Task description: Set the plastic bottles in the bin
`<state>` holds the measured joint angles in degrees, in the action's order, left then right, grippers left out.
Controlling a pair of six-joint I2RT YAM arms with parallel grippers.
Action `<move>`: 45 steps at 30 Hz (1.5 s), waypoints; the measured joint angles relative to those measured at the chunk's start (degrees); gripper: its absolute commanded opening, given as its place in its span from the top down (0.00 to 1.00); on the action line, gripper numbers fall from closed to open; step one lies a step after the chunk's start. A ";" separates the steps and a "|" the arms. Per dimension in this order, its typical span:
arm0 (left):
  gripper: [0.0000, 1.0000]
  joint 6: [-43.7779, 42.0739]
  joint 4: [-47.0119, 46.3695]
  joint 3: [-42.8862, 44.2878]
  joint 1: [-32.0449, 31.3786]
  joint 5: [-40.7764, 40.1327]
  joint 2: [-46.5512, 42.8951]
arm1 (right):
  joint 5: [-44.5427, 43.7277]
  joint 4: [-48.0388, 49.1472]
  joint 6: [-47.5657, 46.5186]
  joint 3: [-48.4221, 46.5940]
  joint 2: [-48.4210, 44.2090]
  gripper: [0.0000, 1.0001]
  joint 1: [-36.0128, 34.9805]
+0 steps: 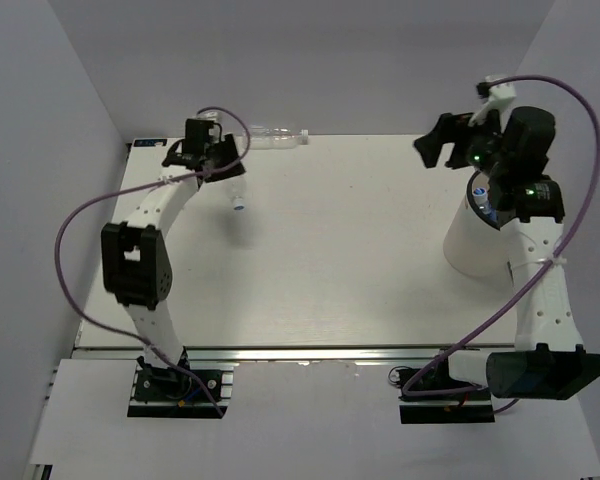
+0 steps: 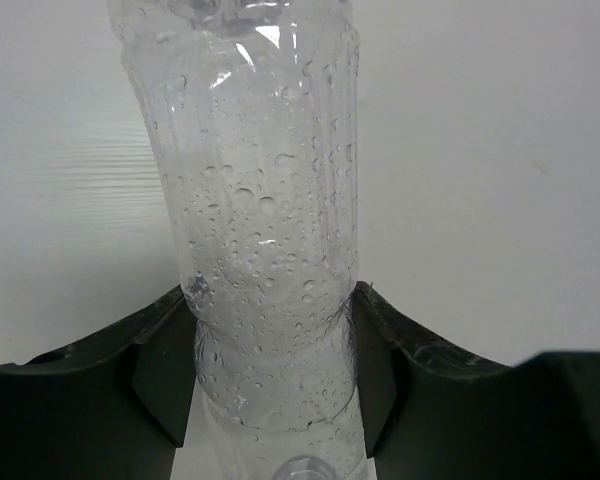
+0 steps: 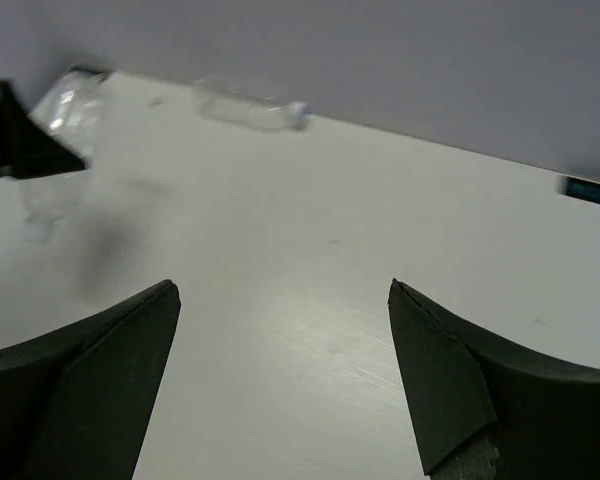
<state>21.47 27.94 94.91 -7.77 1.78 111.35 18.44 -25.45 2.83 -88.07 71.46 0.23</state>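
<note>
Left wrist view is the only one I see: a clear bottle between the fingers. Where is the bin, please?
Observer: The bin stands near the right edge of the table, under the right arm.
Operator: Are more bottles on the table?
Observer: I see one. A clear bottle lies on its side at the far edge.
Operator: Does the right arm hold anything?
Observer: No. The right fingers stand open and empty, over the far right part of the table.
</note>
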 measured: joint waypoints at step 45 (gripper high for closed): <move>0.02 -3.02 -19.67 -23.54 -27.34 16.13 -33.86 | 24.06 41.22 28.11 15.50 9.27 0.80 -12.87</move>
<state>18.46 8.27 71.37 -35.11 17.91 77.49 42.50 15.77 30.94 -72.58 80.73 -12.64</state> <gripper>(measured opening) 0.983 0.655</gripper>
